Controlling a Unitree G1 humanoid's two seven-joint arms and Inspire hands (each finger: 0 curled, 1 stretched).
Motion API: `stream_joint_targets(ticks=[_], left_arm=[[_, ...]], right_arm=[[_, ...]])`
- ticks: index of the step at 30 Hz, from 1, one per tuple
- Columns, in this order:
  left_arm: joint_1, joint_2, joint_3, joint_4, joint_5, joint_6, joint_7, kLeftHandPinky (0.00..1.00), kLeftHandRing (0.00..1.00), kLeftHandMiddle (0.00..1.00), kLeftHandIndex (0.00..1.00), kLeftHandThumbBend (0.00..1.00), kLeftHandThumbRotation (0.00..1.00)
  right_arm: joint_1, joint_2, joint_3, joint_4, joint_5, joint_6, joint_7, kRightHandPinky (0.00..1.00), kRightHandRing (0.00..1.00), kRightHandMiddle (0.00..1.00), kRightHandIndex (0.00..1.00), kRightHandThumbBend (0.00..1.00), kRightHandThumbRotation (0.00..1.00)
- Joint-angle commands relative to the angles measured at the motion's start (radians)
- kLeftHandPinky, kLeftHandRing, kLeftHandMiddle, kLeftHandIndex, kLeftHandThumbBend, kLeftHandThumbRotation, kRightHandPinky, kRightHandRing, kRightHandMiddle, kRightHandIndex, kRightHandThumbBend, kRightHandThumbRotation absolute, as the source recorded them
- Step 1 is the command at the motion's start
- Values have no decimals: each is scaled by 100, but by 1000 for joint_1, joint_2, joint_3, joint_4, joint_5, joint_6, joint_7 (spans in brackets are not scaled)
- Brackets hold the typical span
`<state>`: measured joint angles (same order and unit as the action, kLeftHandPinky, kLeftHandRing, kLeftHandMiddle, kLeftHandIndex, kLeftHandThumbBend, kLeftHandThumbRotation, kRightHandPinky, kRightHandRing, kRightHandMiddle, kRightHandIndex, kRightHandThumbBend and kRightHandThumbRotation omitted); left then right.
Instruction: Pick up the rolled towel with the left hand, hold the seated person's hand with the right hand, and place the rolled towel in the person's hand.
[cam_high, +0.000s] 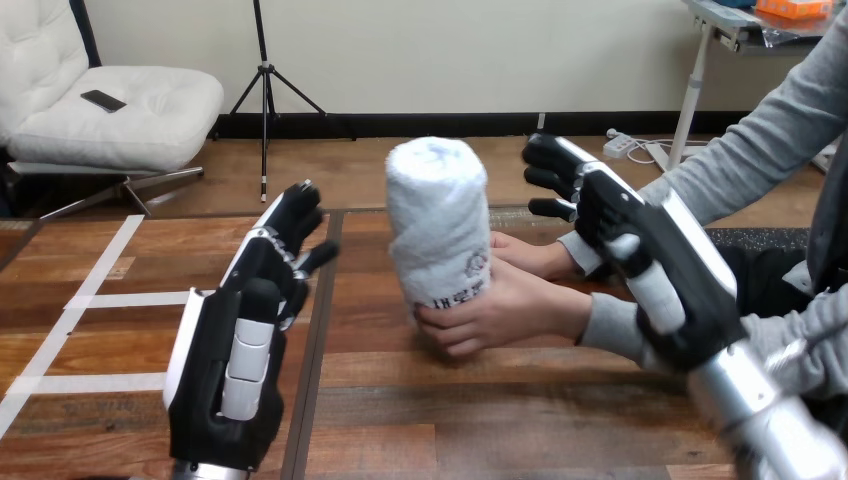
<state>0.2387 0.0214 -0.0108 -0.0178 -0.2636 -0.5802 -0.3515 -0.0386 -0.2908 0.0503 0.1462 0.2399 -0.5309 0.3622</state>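
Wooden bench (450, 420) boards run across the scene, with white tape strips (110, 300) laid on them to the left of the robot's left hand.

That left hand (235, 340) is raised off the bench with its fingers apart and nearly straight. It holds nothing.

To its right, with a clear gap between them, the rolled towel (437, 215) stands upright on end. The person's near hand (500, 315) is wrapped round the towel's lower part, just left of the right hand and lower than it. The person's far hand (535, 257) lies behind the towel, close under the right hand's fingers.

The right hand (640, 240) hangs over the person's 2 grey-sleeved wrists with its fingers stretched out, spread, and not curled round anything. Whether its underside touches a sleeve cannot be told.

Judged from this, the hand-over looks complete: the towel is in the person's grip and neither robot hand is on it. The supporting hold is not in place now, since the right hand is over the wrists and not around them. What is left seems to be only drawing both arms back.
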Motion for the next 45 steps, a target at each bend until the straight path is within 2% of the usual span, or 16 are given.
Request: stream_joint_targets(ticks=[1,10,18,28,45], left_arm=[[-10,-8,-24,-80,-19,2,-5,81,94,95,92,77,88],[5,-21,-45,-105,-52,10,-9,88,98,98,99,76,84],[18,-30,-55,-94,-44,-20,-12,95,99,100,100,73,83],[41,-40,-72,-73,-5,-61,2,98,98,99,99,70,80],[62,-37,-72,-73,23,-70,20,93,98,99,98,67,83]], right_arm=[[39,62,1,-77,29,-31,0,90,93,93,93,100,100],[144,100,29,-176,50,-5,22,91,94,95,95,100,100],[213,118,52,-237,69,10,49,96,96,96,95,100,100],[245,136,65,-256,86,7,70,97,95,96,95,100,100],[262,140,58,-267,83,28,81,95,96,95,94,100,100]])
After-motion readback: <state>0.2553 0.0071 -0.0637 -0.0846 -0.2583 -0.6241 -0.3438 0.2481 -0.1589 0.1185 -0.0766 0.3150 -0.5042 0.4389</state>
